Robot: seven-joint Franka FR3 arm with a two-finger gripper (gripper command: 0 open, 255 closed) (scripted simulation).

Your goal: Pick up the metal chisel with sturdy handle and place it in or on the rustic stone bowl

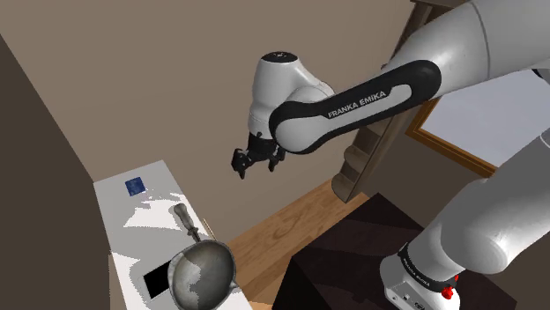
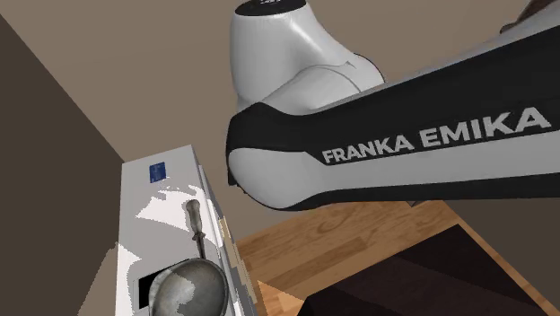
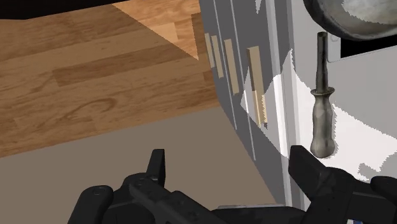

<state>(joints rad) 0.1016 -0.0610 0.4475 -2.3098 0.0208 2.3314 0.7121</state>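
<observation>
Here the gripper (image 1: 256, 162) is seen raised beside the white counter (image 1: 123, 220), fingers spread and clasping nothing. The chisel (image 1: 187, 218) is laid flat on the counter, its blade end at the rim of the grey bowl (image 1: 203, 271).

The bowl (image 1: 203, 273) is cut off by the shoulder view's bottom edge, and in the wrist view by the top edge, which leaves just a piece of its rim. The chisel (image 1: 188, 220) runs its blade tip up to that rim; whether they touch cannot be told. A blue thing (image 1: 134, 186) on the counter (image 1: 123, 216) is too small to name
</observation>
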